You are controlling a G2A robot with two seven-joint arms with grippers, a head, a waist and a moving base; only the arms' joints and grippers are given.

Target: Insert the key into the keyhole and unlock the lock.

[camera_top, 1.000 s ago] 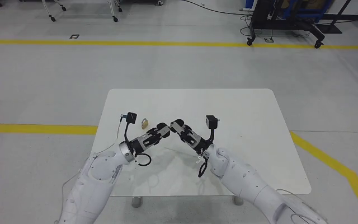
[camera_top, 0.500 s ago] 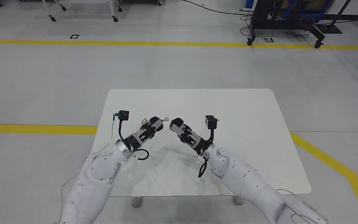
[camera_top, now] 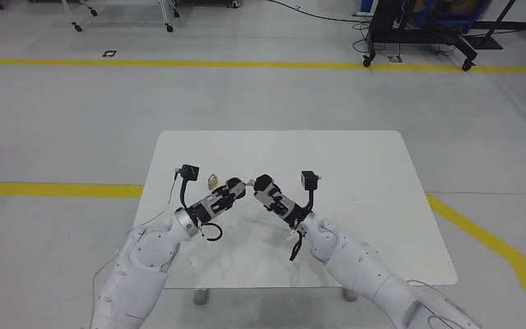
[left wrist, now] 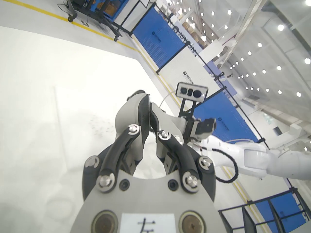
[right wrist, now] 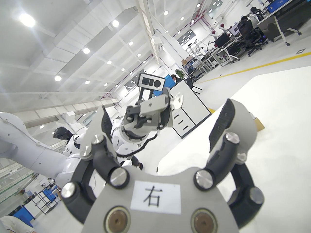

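Observation:
A small brass lock (camera_top: 213, 179) lies on the white table (camera_top: 362, 164), just behind the left arm. My left gripper (camera_top: 236, 188) is shut on a silver key (right wrist: 177, 100), whose round head sticks out past the fingertips. In the left wrist view its fingers (left wrist: 143, 112) are pressed together, and the key itself is hidden between them. My right gripper (right wrist: 165, 122) stands open and empty, facing the left gripper tip to tip a short way apart (camera_top: 258, 182). The lock shows as a tan corner (right wrist: 258, 123) behind one right finger.
Apart from the lock, nothing lies on the tabletop, and there is wide free room to the right and at the back. Yellow floor lines and equipment racks (camera_top: 427, 25) stand far off.
The left gripper swung back toward the lock with the key half a second ago, then returned toward the right gripper. The right gripper has barely shifted.

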